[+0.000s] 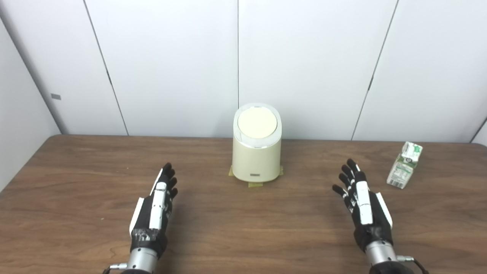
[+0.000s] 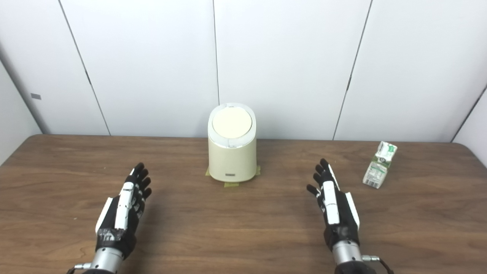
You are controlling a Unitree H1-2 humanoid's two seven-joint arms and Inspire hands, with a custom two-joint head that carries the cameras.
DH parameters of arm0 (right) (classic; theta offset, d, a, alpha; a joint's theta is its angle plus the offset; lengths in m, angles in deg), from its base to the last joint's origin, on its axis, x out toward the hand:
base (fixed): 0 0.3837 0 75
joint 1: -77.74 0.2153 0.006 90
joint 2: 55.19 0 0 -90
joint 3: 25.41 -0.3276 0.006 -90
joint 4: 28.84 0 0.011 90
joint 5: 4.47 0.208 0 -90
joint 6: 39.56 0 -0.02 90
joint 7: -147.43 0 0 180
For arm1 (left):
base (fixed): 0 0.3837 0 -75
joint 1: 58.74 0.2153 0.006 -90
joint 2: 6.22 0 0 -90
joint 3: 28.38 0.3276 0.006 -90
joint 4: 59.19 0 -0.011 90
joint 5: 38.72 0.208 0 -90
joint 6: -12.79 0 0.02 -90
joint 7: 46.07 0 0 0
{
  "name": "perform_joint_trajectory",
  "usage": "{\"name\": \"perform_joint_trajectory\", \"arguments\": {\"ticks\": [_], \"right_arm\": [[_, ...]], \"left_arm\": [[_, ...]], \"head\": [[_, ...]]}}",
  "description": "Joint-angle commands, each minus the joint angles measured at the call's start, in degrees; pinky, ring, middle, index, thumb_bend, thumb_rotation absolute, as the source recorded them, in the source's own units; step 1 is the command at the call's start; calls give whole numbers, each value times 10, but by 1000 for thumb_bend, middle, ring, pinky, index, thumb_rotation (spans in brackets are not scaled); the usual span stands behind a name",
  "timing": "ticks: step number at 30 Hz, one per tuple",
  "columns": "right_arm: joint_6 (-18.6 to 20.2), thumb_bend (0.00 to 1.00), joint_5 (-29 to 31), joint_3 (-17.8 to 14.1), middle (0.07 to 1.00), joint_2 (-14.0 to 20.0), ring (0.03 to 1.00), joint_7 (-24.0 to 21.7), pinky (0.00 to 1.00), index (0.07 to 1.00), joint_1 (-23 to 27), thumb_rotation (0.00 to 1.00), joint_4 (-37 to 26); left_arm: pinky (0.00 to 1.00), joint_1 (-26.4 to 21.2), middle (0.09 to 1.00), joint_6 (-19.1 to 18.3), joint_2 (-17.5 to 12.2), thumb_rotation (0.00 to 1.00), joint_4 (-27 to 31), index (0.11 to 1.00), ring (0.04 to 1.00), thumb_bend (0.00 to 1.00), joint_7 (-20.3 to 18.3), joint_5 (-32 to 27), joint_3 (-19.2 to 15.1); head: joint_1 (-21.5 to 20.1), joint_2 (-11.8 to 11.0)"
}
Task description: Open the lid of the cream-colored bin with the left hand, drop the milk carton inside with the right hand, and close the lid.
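Observation:
The cream-colored bin (image 1: 257, 160) stands upright at the back middle of the wooden table (image 1: 243, 236), its round lid (image 1: 257, 123) shut. A green and white milk carton (image 1: 404, 164) stands at the right, near the back edge. My left hand (image 1: 156, 205) is open and empty over the table, left of and in front of the bin. My right hand (image 1: 361, 201) is open and empty, a little left of and in front of the carton. Neither hand touches anything.
Yellow tape tabs (image 1: 255, 184) mark the bin's foot on the table. White wall panels (image 1: 304, 57) stand right behind the table's back edge. A side wall (image 1: 19, 114) closes the left.

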Motion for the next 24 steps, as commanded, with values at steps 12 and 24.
{"name": "perform_joint_trajectory", "arguments": {"ticks": [12, 24], "right_arm": [[0, 617, -4, 3, 969, 2, 968, -3, 915, 969, 17, 1000, -26], [13, 612, -3, 2, 984, 0, 993, -3, 989, 980, 18, 1000, -35]], "left_arm": [[1000, -14, 995, 9, -4, 980, 25, 998, 1000, 366, -2, -4, 1], [1000, -14, 1000, 11, -9, 981, 28, 1000, 1000, 392, -6, -9, 2]], "head": [[-2, 7], [-3, 11]]}}
